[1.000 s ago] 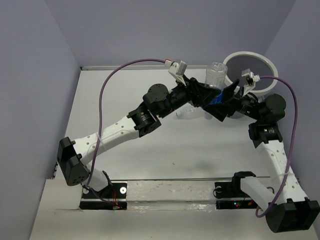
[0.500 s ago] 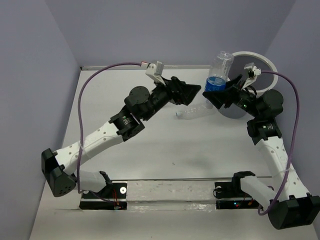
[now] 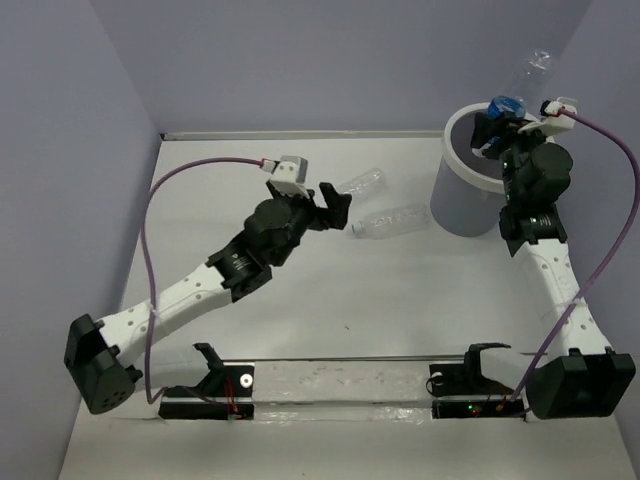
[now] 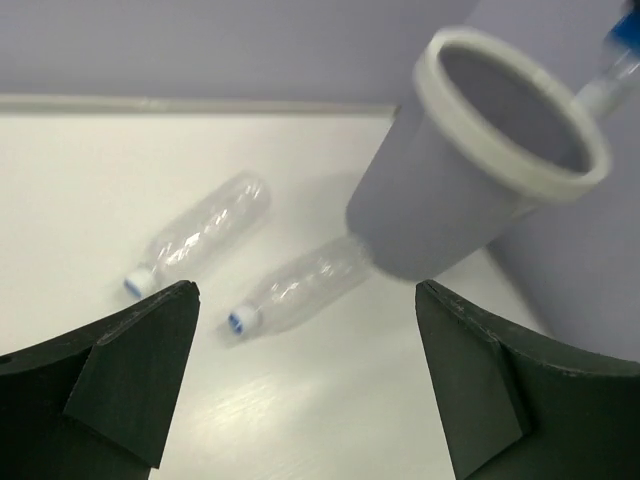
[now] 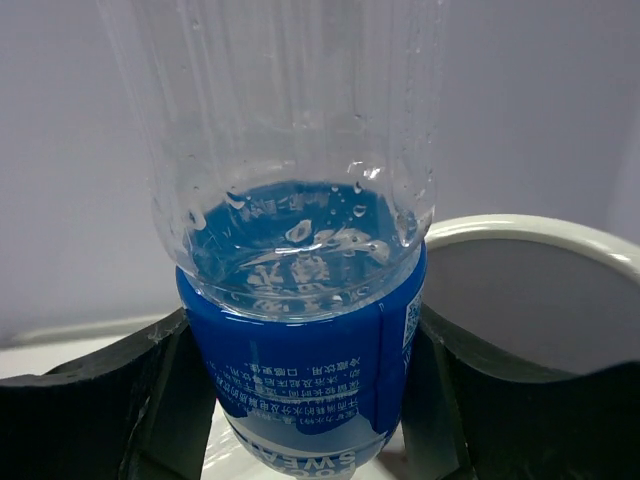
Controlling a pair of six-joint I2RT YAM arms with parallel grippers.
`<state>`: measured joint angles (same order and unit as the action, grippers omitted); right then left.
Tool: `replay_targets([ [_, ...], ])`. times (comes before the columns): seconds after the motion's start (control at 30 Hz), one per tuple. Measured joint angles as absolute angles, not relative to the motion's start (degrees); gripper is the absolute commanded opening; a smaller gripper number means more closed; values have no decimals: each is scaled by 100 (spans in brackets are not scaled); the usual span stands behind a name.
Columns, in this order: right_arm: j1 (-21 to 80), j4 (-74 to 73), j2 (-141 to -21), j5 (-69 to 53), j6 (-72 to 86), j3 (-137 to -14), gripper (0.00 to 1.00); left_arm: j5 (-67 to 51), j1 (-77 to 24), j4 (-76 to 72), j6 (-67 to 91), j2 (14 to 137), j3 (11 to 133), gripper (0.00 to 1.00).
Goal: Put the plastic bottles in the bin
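Looking down from the top camera, the right gripper is raised above the far right part of the bin, pinching the blue-labelled bottle at its label. That bottle slants up and to the right, its clear end reaching past the white rim. The bin stands upright at the far right corner of the table. Two clear bottles lie on their sides just left of it: the farther clear bottle and the nearer clear bottle. One end of the nearer one comes close to the bin's wall, though I cannot tell whether it touches. The left gripper is held high just left of both, holding nothing.

From the left wrist camera, the two dark fingers are spread wide with only table between them. Ahead lie both clear bottles side by side, their blue-ringed ends toward the camera, with the grey bin beyond them. A blurred bit of the held bottle shows at the upper right edge, above the rim.

From the right wrist camera, the fingers press on either side of the blue label, and the bottle's clear, droplet-flecked body rises above them. The bin's white rim curves behind it on the right.
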<state>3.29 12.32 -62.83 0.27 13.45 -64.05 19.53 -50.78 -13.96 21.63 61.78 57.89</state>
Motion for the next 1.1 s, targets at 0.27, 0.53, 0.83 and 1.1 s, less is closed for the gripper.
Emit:
replay_targets([
  [0.27,-642,1546,-7686,722,1402,-6617,67,1514,-5105,-1684,1155,7902,5253,99],
  [0.53,-666,1553,-7526,770,1695,-6278,100,770,-5105,-1931,60,9303,6464,99],
  [0.83,-668,1525,-6261,360,2222,-6104,100,51,-5105,-1507,-707,10914,7701,99],
  [1.1,-668,1483,-5577,-631,2550,-5419,99,-189,-5094,-1041,-1070,11751,8617,99],
])
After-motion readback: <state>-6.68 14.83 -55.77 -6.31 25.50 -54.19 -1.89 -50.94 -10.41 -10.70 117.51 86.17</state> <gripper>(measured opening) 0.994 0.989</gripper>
